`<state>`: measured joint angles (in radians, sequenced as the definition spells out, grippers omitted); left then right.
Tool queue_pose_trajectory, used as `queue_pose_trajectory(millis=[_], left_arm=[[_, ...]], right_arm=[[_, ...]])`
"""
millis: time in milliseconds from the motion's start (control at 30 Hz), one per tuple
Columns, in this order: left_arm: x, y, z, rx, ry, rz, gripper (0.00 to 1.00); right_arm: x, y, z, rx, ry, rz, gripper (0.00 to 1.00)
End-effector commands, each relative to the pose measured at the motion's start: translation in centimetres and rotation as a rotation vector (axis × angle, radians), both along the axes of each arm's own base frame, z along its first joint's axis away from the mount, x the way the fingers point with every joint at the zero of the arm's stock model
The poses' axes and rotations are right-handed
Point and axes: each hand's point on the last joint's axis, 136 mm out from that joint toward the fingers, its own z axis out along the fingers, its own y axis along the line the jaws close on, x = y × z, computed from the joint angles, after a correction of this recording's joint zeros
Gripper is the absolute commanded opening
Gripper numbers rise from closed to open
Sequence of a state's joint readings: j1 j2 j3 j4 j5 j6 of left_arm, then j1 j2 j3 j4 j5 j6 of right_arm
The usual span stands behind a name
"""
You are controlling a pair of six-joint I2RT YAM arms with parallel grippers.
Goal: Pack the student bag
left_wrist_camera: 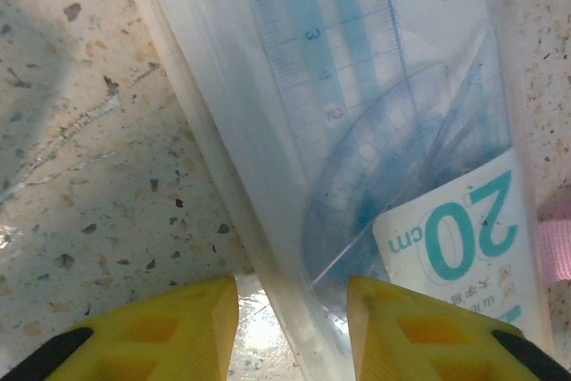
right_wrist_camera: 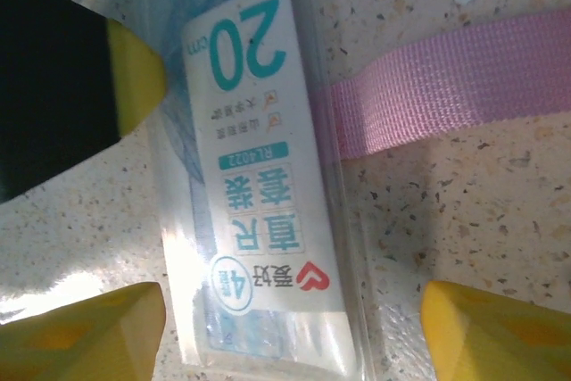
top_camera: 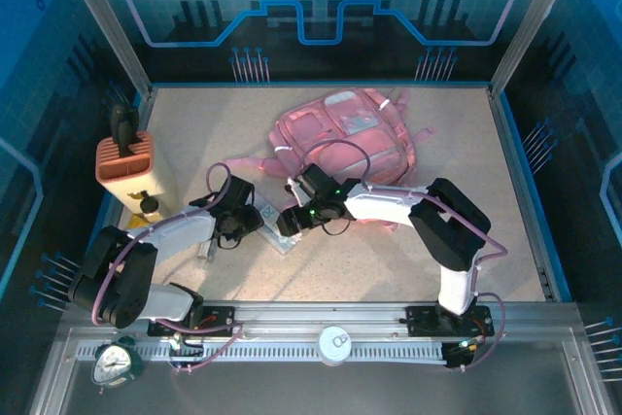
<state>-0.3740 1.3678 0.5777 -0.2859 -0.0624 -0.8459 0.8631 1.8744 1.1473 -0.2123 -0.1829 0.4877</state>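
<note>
1. Your student bag (top_camera: 345,138) lies at the far middle of the table (top_camera: 194,123).
2. Your left gripper (left_wrist_camera: 293,318) stands spread over the clear ruler pack (left_wrist_camera: 375,86).
3. Your right gripper (right_wrist_camera: 294,327) straddles that pack's end, spread wide.

Bright, even overhead light, blue-tinted surround; soft shadows on worktop (top_camera: 389,269). Wrist cams: glare on ruler pack (left_wrist_camera: 384,131), near edges blurry.

student bag (top_camera: 345,138) mid-table, left end effector (top_camera: 251,224), right end effector (top_camera: 292,219) over clear packet (top_camera: 276,238)
</note>
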Motion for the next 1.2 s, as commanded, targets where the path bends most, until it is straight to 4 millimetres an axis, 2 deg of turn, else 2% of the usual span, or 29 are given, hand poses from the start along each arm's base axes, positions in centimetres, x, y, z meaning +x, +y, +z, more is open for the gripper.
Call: queue_pose_trajectory(millis=[0,100,267,500,700,1167], left_arm=[[-0.2,-0.4,-1.2,-0.020,0.023,-0.021,0.35],[-0.5,-0.3,-1.6,-0.017,0.035,-0.021,0.33],[-1.0,-0.6,-2.1,-0.044,0.046,-0.021,0.26],[-1.6,-0.4,-2.5,-0.044,0.053,-0.014,0.21],[-1.6,-0.6,-2.4,-0.059,0.054,-0.018,0.19],[-1.2,-1.8,-1.7,-0.132,0.020,-0.006,0.18]], right_arm=[[-1.0,1.2,-0.4,-0.002,-0.001,0.056,0.77],[-1.5,1.6,-0.8,0.012,0.030,0.062,0.77],[-2.4,2.8,0.3,0.076,0.043,0.081,0.74],[-2.9,3.4,1.3,0.137,0.065,0.085,0.65],[-2.9,3.2,0.1,0.125,0.090,0.074,0.55],[-2.5,2.6,-0.1,0.159,0.091,0.045,0.27]])
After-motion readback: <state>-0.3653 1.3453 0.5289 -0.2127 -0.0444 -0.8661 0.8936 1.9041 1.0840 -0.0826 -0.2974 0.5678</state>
